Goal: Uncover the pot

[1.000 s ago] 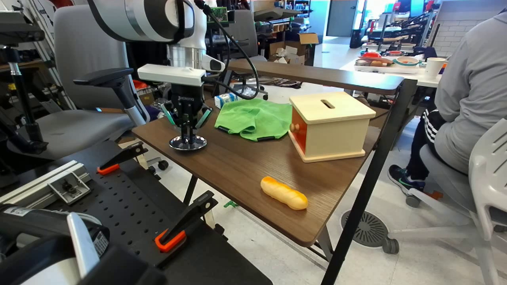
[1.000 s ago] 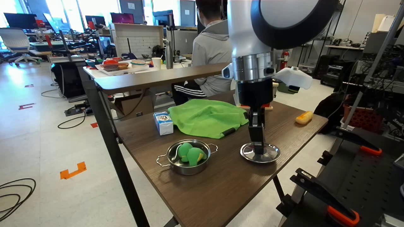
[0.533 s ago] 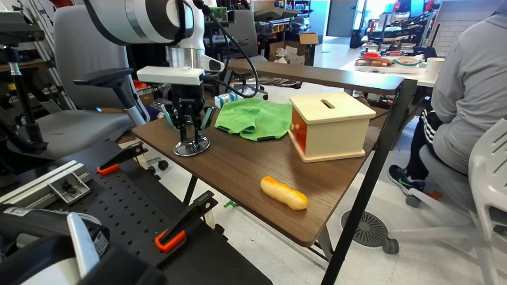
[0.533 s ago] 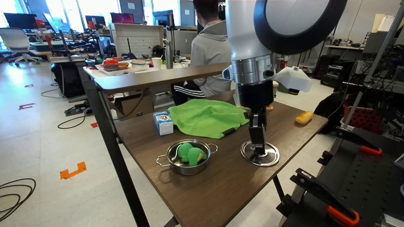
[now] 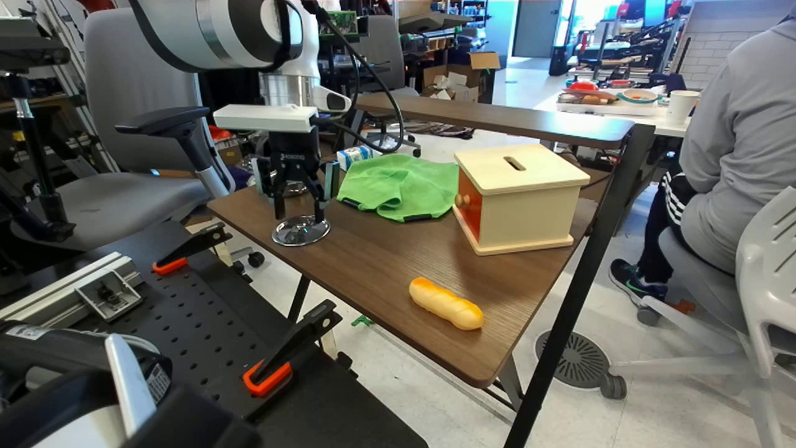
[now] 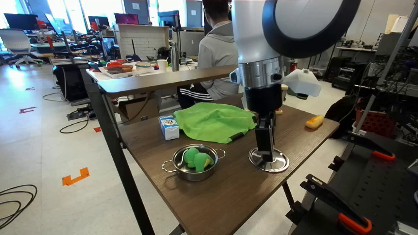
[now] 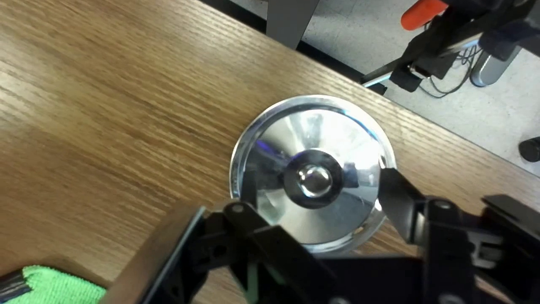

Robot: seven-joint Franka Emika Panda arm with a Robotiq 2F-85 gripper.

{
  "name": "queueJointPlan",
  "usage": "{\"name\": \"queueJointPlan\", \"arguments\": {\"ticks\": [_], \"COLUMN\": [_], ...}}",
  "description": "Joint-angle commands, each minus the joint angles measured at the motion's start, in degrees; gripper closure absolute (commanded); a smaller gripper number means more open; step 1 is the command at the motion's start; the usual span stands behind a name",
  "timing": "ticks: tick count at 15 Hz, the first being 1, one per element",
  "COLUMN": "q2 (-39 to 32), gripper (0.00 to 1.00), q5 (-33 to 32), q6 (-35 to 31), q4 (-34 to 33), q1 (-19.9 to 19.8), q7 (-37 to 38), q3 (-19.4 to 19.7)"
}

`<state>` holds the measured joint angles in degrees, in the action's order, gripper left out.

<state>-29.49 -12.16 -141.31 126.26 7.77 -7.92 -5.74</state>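
In the wrist view my gripper [image 7: 318, 183] is spread, fingers [image 7: 398, 202] at nine and three o'clock of the knob [image 7: 315, 180], where I'd pinch this likely light, slick lid [image 7: 312, 213].

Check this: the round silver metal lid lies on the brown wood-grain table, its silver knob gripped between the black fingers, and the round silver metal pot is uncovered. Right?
Not the grip: the wrist view shows the fingers spread apart on both sides, clear of the knob. The lid does lie on the table, and the pot is uncovered.
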Motion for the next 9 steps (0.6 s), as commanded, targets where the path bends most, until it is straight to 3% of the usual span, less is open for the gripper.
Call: {"name": "queueJointPlan", "arguments": {"ticks": [1,3,5,6,9], "q2": [5.8,9.7,13.6,8.2,12.5], "gripper": [0.00,0.00,0.00,0.00,0.00], "q5": [1.7,2.5,6.3,3.6,5.4], "q6": [0.8,-0.2,1.2,0.3,0.7], "q4": [2.2,3.7,4.8,1.4,3.5], "q1": [-0.9,-1.4,-2.9,-1.0,-1.4], "q7": [-1.0,-1.8,-7.3,-3.2,-5.6], "q3": [-1.1,-1.8,-4.6,-2.0,-3.5]}}
